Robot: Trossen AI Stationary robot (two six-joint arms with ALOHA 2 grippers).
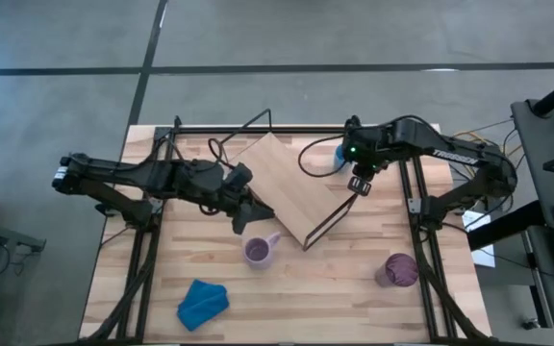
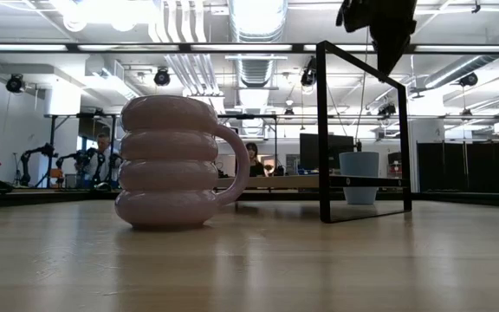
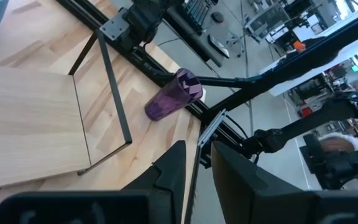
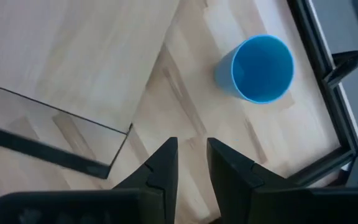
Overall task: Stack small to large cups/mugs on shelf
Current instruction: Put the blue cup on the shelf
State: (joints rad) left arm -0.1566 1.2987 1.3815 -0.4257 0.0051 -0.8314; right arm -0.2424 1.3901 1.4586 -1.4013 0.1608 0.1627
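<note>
High view: tipped shelf [image 1: 279,181], three cups apart

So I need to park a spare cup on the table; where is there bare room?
Bare tabletop lies between the blue cloth and the dark-purple cup, in front of the lilac mug. The shelf board is also bare. It is crowded near the light-blue cup, where the right pincer hovers, and where the left pincer hangs beside the mug.

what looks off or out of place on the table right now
The shelf sits skewed, turned diagonal to the table edges. The dark-purple cup seems to lie tipped on its side near the right rail. The lilac mug and light-blue cup stand upright.
</note>
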